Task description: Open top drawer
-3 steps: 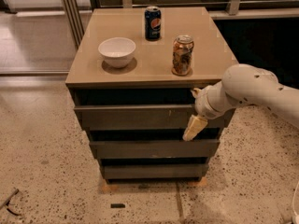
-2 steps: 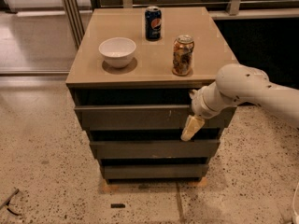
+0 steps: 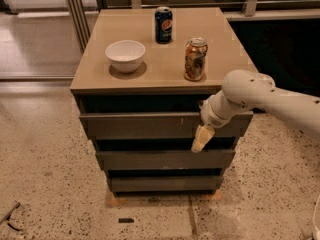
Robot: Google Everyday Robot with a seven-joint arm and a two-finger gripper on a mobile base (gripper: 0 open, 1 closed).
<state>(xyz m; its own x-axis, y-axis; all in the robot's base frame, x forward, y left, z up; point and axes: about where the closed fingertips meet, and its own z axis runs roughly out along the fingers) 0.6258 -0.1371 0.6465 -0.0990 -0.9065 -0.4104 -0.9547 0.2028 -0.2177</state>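
The top drawer [image 3: 135, 126] is the wide grey-brown front just under the cabinet top, with pale scratches right of centre. A dark gap shows above its upper edge. My gripper [image 3: 202, 131] is at the right part of that front, at the drawer's upper edge, with a pale tip hanging down over the front. The white arm [image 3: 270, 99] reaches in from the right. Two narrower grey drawer fronts [image 3: 165, 159] lie below.
On the tan cabinet top [image 3: 150, 79] stand a white bowl [image 3: 125, 55], a blue soda can [image 3: 163, 24] and a brown can [image 3: 195, 59]. Speckled floor lies around the cabinet. A small dark object [image 3: 126, 220] lies on the floor in front.
The arm and gripper have shifted slightly to the left along the top drawer's front. The drawer fronts and the things on top have not visibly moved.
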